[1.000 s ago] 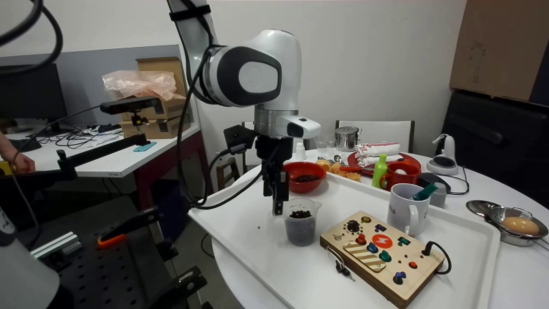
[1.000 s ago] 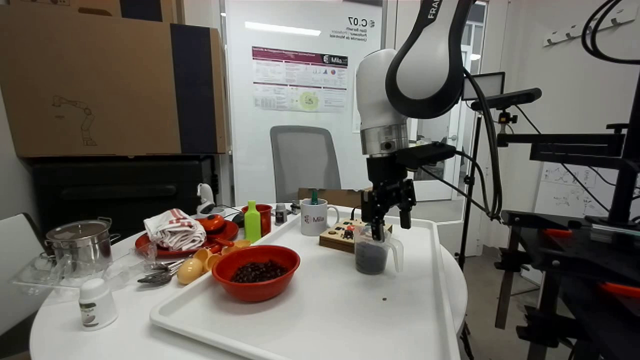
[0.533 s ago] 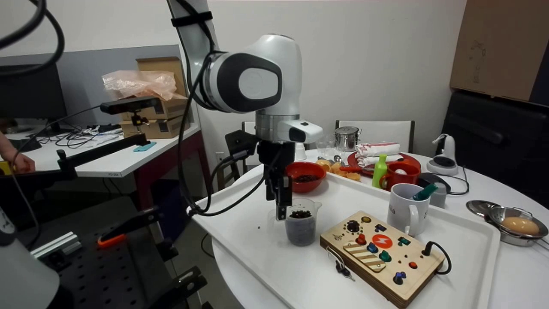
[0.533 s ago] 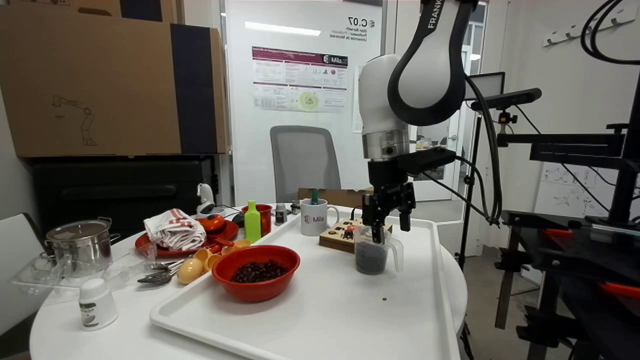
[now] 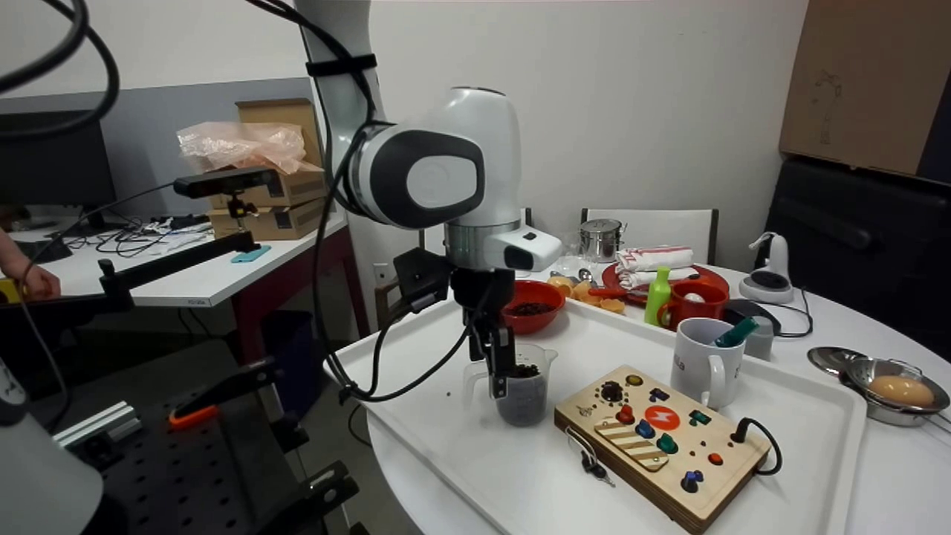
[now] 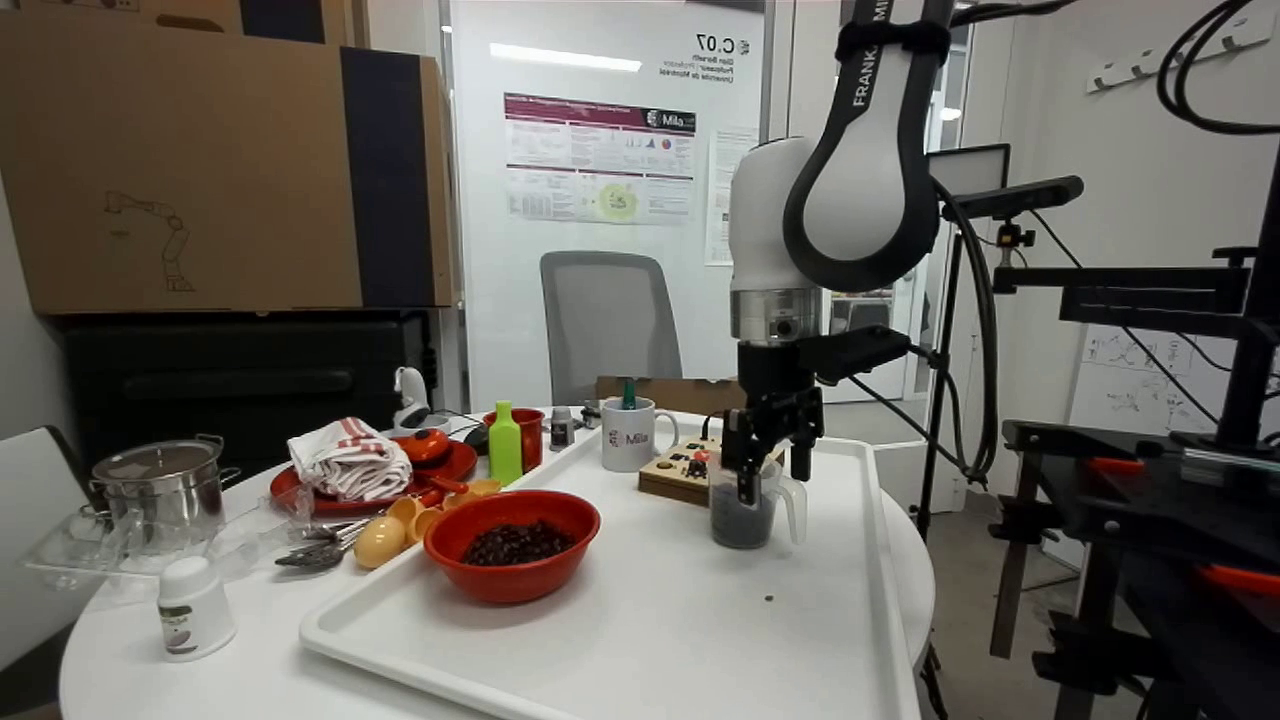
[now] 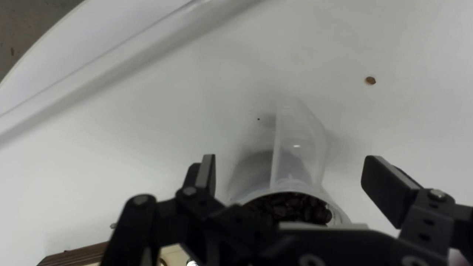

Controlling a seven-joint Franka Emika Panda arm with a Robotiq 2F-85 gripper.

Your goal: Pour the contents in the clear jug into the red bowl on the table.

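I have the end effector spread wide either side of the handle of the jug standing on the bench, and I'd pinch there: the plastic looks light, stiff, slippery; the beans should add weight.

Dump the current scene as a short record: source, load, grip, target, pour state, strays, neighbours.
source: clear jug, upright on the white tray
load: dark bean-like pieces
grip: fingers open, one on each side of the handle in the wrist view
target: red bowl, on the same tray, some dark pieces inside
pour_state: clear jug neither lifted nor tilted
strays: at least one small brown piece loose on the tray
neighbours: wooden control box and white mug, both on the tray
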